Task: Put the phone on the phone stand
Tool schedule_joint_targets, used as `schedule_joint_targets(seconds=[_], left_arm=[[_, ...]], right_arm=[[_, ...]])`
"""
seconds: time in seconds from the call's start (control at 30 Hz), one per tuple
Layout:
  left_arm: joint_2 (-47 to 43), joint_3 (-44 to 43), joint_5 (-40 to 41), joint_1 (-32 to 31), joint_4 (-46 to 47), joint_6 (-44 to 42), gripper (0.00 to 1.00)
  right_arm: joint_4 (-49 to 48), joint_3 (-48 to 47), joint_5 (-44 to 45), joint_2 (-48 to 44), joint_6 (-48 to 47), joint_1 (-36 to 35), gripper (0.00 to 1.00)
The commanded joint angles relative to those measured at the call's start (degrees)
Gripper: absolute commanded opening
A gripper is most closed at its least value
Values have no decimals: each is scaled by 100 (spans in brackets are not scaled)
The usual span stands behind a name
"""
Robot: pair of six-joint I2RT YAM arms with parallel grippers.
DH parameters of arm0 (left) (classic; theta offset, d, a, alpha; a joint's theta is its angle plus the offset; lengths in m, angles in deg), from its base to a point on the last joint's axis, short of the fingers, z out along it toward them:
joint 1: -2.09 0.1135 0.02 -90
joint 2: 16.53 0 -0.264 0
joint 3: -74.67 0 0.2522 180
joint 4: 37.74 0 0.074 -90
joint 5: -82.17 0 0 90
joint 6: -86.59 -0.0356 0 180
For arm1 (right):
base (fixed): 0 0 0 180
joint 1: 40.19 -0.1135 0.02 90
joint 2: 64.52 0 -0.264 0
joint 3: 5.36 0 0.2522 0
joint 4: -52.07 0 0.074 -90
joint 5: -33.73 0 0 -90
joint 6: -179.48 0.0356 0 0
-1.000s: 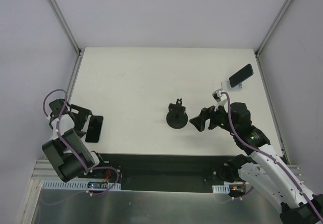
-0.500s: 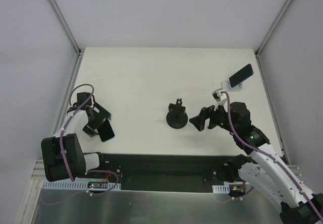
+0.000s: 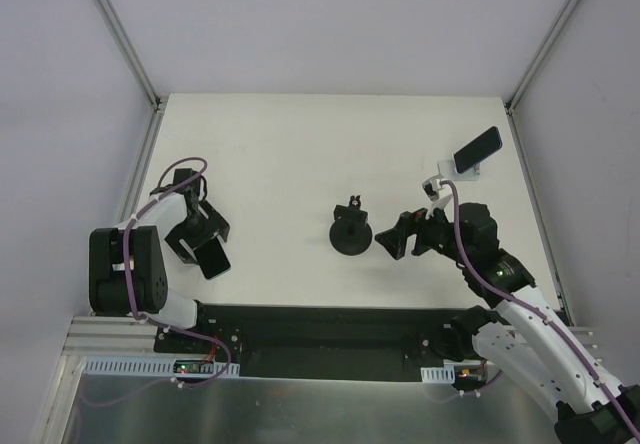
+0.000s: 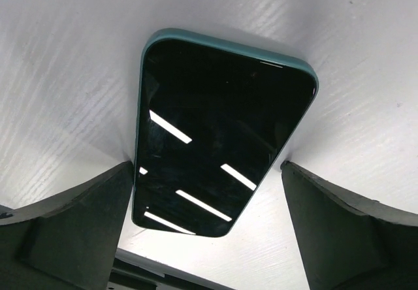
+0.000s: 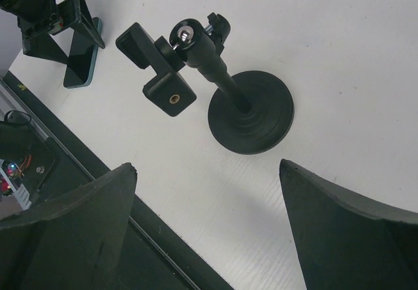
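Observation:
A black phone in a teal case [image 3: 213, 260] lies flat on the white table at the front left. My left gripper [image 3: 205, 245] is open over it. In the left wrist view the phone [image 4: 215, 140] lies askew, its near end between the spread fingers [image 4: 72, 231], and the gripper [image 4: 209, 238] does not clamp it. The silver-white phone stand [image 3: 470, 171] is at the far right, and a second dark phone [image 3: 478, 147] leans on it. My right gripper [image 3: 393, 237] is open and empty; its wrist view [image 5: 209, 238] shows the black pole stand ahead of the fingers.
A black round-based pole stand with a clamp top [image 3: 350, 232] stands mid-table just left of my right gripper, and shows in the right wrist view [image 5: 245, 110]. The table's dark front edge [image 3: 320, 314] lies close to both grippers. Frame posts mark the back corners.
My left arm has swung right from the table's left edge and now sits over the phone. The phone has shifted a little right and turned askew. The right arm has not moved.

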Motion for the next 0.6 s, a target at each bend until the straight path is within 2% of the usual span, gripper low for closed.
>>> schedule_joint_targets(seconds=[0.0, 0.07, 0.27, 0.37, 0.43, 0.57], left_arm=[[274, -33, 394, -183, -272, 67, 90], [283, 72, 403, -183, -272, 269, 83], [529, 187, 412, -201, -175, 420, 75], [512, 178, 350, -227, -88, 349, 60], [415, 178, 219, -253, -26, 305, 40], [178, 213, -115, -341, 97, 138, 15]], right_arm=[[-96, -122, 82, -67, 68, 14, 93], [-69, -157, 126, -76, 68, 5, 93], [-25, -166, 170, -129, 94, 14, 92], [10, -184, 187, -111, 94, 14, 92], [45, -192, 222, -76, 103, 14, 92], [186, -289, 407, -76, 120, -47, 90]])
